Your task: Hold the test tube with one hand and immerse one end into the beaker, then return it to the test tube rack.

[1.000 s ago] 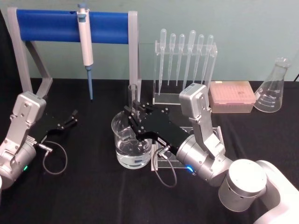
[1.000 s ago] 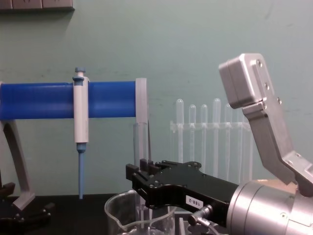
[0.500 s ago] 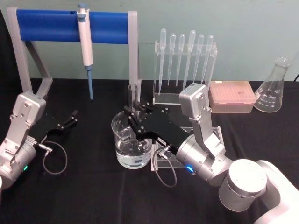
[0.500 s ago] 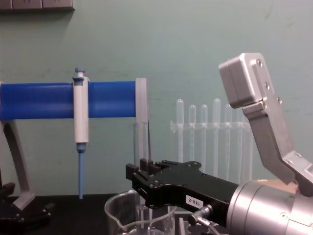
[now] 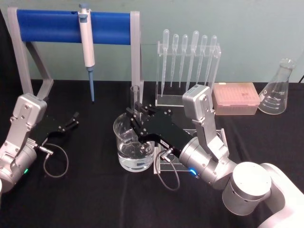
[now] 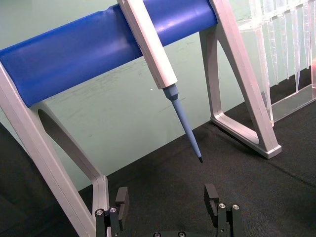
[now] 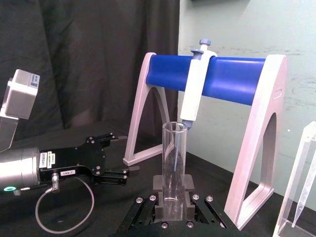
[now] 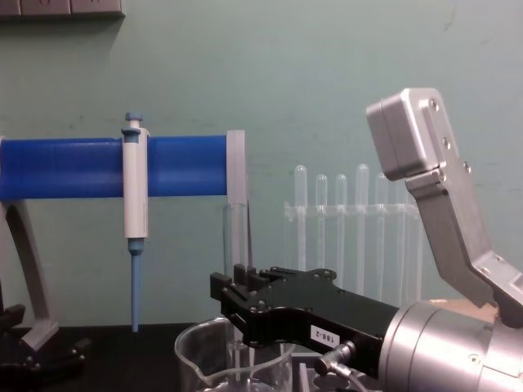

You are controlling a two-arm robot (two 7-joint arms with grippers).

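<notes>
**Bench state: test tube held upright in beaker by right arm**

Item 1. Right gripper [image 5: 135,117]: black, two-fingered, on a silver arm reaching in from the robot's right and forward over the table. Its fingers are clamped on the test tube from both sides, partway down the tube.

Item 2. Test tube [image 5: 135,96]: clear glass, upright, with the open rim on top. In the chest view its upper length rises above the gripper in front of the stand's grey right leg. Its lower end hangs inside the beaker. Whether the tip reaches the liquid cannot be told.

Item 3. Beaker [image 5: 120,129]: wide, clear glass, standing on the black tabletop [image 5: 95,199] at the middle, with clear liquid in its lower part.

Item 4. Left gripper [image 6: 167,197]: low at the robot's left, well apart from the beaker. Its fingers are spread and hold nothing.

Item 5. Blue-and-white pipettor [image 5: 86,43]: hanging tip down from the blue bar of the grey stand [image 5: 52,21] at the back left.

Item 6. Plastic pipettes [image 5: 187,54]: a row in a clear rack, bulbs up, behind the right arm.

Item 7. Pink tip box [image 5: 236,98]: beside the pipette rack, to the right.

Item 8. Erlenmeyer flask [image 5: 278,90]: far right, at the back.
</notes>
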